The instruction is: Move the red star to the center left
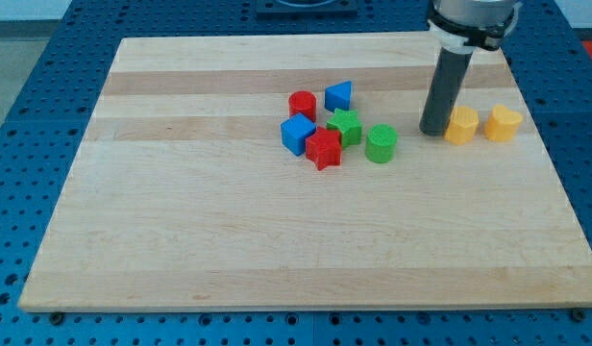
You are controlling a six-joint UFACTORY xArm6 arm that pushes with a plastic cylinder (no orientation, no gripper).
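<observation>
Board (181, 221): pale wood with lengthwise grain, laid on a blue perforated table (27, 58).
Blocks: matte, chunky plastic.
Red star (324, 148): near the board's middle, at the cluster's bottom edge, touching the blue cube (297, 134) and green star (345, 126).
Others: red cylinder (302, 104), blue wedge (339, 95), green cylinder (381, 143).
Yellow blocks: one (461, 125) touched by the rod, another (503, 123) further right; shapes unclear.
My tip (432, 130): a plain dark rod with nothing to open or close; the red star is seen well to its left.
</observation>
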